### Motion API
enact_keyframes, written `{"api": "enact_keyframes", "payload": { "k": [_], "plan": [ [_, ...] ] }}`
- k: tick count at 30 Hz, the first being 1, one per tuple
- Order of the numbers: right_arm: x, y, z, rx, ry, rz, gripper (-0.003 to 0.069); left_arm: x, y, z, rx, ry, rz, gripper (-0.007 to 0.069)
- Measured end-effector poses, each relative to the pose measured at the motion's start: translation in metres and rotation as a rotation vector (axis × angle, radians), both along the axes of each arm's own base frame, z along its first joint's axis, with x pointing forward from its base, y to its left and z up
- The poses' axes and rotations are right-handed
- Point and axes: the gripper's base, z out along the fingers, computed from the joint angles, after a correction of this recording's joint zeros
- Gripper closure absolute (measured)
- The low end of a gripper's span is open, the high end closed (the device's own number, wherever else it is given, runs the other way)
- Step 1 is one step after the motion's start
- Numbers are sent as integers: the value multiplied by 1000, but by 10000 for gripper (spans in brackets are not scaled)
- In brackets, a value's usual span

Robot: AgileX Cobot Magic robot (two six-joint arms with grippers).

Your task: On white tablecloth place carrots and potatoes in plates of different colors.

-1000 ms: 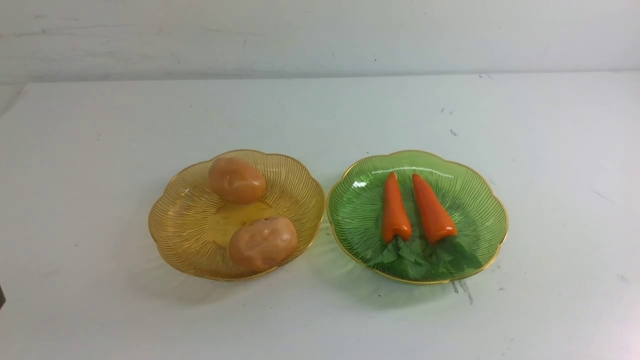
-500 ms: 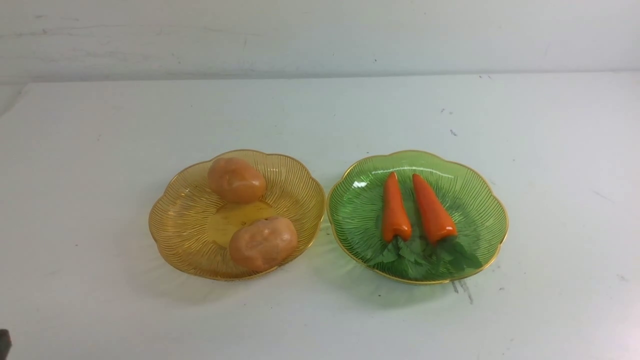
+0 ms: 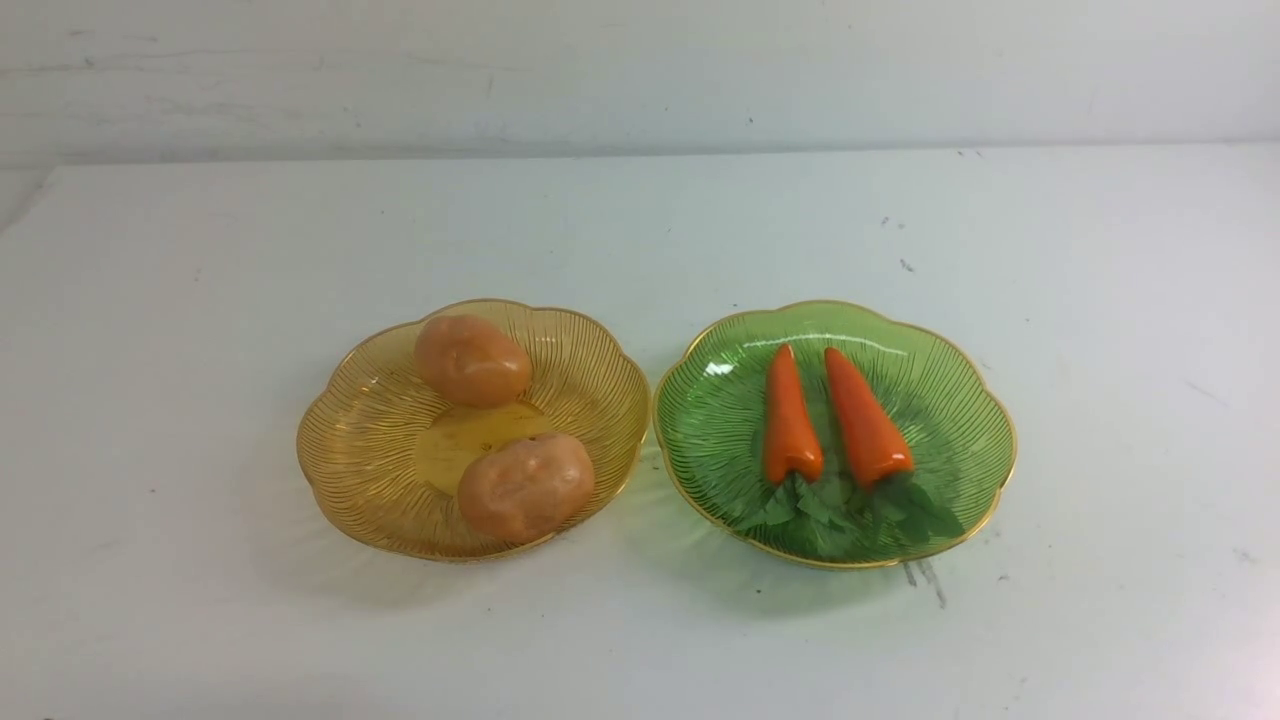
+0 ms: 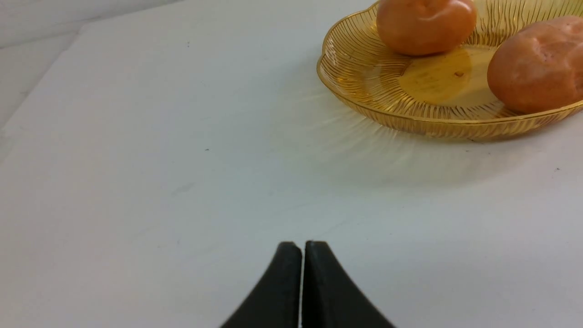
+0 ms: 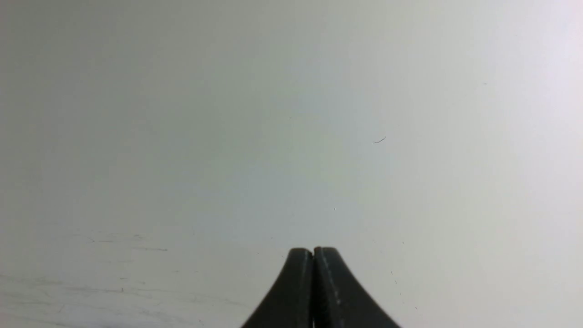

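Note:
Two tan potatoes [image 3: 472, 360] [image 3: 526, 486] lie in the amber plate [image 3: 345, 450] at centre left of the white tablecloth [image 3: 180, 330]. Two orange carrots [image 3: 790, 415] [image 3: 866, 418] lie side by side in the green plate [image 3: 960, 410] just to its right, leafy tops toward me. No gripper shows in the front view. In the left wrist view my left gripper [image 4: 303, 246] is shut and empty above bare cloth, well short of the amber plate [image 4: 360, 68] and its potatoes [image 4: 426, 25] [image 4: 537, 64]. My right gripper [image 5: 313, 251] is shut and empty facing the pale wall.
A pale wall [image 3: 640, 70] rises behind the table's far edge. Small dark specks and scuffs [image 3: 925, 580] mark the cloth near the green plate. The two plates nearly touch at the middle.
A dark piece of the left arm at the front view's lower left edge has slipped out of view. The plates, potatoes and carrots have not moved.

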Motion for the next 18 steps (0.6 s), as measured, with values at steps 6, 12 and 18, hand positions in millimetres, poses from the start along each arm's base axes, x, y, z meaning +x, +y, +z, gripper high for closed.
{"api": "enact_keyframes", "payload": {
  "k": [6,12,18],
  "plan": [
    [0,0,0,1,0,0,674,0,0,0,0,0,0,628],
    [0,0,0,1,-1,1,674,0,0,0,1,0,0,628],
    [0,0,0,-31,-9,-13,674,0,0,0,1,0,0,628]
  ]
}}
